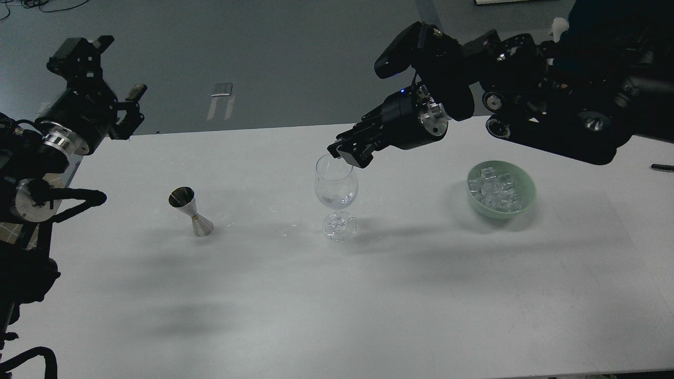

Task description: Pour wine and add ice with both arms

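A clear stemmed wine glass (336, 184) stands mid-table with a little clear wine (337, 200) in its bowl. A heap of ice cubes (492, 191) lies in a green bowl (524, 202) to the right. A steel jigger (190, 211) stands at the left. My right gripper (342, 154) hangs just above the glass's far rim, its fingers close together on a small clear ice cube that barely shows. My left gripper (120, 67) is open and empty, raised beyond the table's far left corner, well away from the jigger.
Drops of liquid (274, 210) lie on the white table (337, 305) between the jigger and the glass. A second table (632, 131) adjoins at the right, with a black pen (662, 167) on it. My right arm (553, 113) spans above the bowl.
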`<state>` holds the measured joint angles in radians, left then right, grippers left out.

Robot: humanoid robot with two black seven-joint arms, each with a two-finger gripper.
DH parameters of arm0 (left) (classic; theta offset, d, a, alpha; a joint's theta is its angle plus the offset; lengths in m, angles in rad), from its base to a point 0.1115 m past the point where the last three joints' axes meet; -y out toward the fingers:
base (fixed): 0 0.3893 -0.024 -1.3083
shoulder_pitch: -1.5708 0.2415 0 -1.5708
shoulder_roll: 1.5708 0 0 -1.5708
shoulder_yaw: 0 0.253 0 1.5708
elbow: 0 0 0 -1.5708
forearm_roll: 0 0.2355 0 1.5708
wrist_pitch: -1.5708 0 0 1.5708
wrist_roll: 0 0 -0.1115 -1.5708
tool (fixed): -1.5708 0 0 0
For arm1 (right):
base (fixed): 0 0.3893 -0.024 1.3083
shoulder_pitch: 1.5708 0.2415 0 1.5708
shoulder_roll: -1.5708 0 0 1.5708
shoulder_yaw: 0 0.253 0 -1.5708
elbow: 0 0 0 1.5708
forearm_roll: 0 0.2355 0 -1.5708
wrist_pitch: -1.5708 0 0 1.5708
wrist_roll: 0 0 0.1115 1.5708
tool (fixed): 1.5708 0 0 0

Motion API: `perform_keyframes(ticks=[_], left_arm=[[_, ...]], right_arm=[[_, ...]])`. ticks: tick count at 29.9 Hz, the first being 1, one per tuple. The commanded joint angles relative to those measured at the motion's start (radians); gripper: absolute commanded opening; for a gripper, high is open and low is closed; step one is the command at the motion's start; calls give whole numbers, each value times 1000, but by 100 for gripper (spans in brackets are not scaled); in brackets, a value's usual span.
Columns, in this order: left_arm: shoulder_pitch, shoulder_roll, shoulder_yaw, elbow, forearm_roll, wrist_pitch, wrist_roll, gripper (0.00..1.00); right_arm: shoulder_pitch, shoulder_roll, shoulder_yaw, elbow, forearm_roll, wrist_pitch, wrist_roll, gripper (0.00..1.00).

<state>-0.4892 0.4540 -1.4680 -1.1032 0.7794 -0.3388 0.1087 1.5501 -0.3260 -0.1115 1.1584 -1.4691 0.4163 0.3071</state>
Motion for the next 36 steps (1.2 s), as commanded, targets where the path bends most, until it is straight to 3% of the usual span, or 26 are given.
perform_keyframes(ticks=[1, 5, 10, 20, 29, 36], left_arm=[[0, 2, 0, 0, 0, 0, 0, 97], [1, 0, -2, 0, 0, 0, 0, 97], [1, -1, -2, 0, 0, 0, 0, 97], [1, 6, -2, 0, 0, 0, 0, 97], [0, 11, -2, 2, 0, 0, 0, 98], [-12, 15, -2, 5, -2, -3, -1, 97]], right_arm=[[-2, 18, -2, -8, 0, -1, 0, 0], [-4, 28, -7, -14, 0, 1, 0, 2], [-4, 32, -17, -20, 0, -2, -2, 14], [-7, 44, -17, -31, 4, -13, -8, 47], [11, 42, 10, -65, 35, -43, -10, 49], [41, 21, 174, -295, 239, -54, -20, 49]])
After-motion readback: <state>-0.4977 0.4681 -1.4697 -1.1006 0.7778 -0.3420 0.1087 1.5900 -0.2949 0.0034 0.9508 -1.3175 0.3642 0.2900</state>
